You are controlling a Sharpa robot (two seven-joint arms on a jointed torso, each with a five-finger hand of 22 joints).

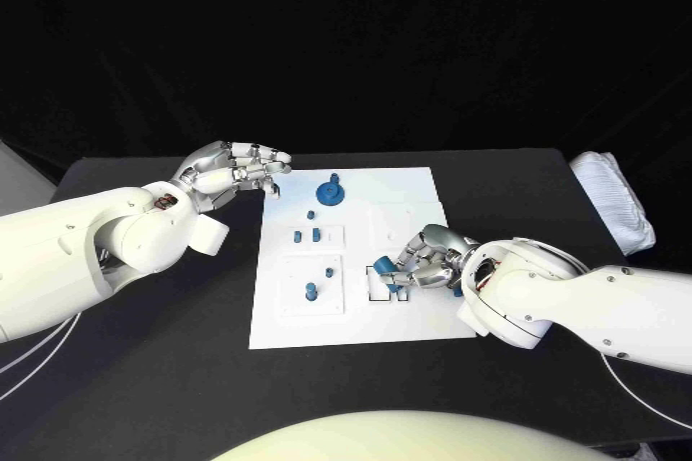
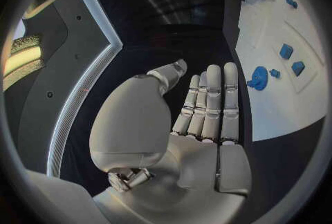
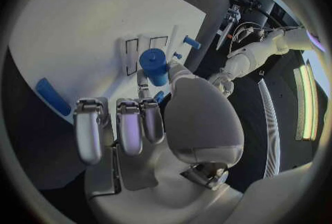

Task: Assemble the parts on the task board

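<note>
Head view: my right hand (image 1: 428, 259) grips a blue part (image 3: 155, 65) over the task board (image 1: 411, 196)'s 4 o'clock corner; left hand (image 1: 231, 168) hangs empty, fingers apart.

The right hand (image 1: 427, 261) covers part of the task board (image 1: 411, 196) and some of the blue part (image 3: 155, 64) under its fingers. The smaller blue pieces (image 1: 303, 237) are too small to identify by shape.

The task board (image 1: 411, 326) lies mid-table. The left hand (image 1: 231, 168) hangs off the board's far left corner, holding nothing. The right hand (image 1: 427, 259) sits over the board's right half, fingers around a blue part (image 1: 387, 270).
</note>
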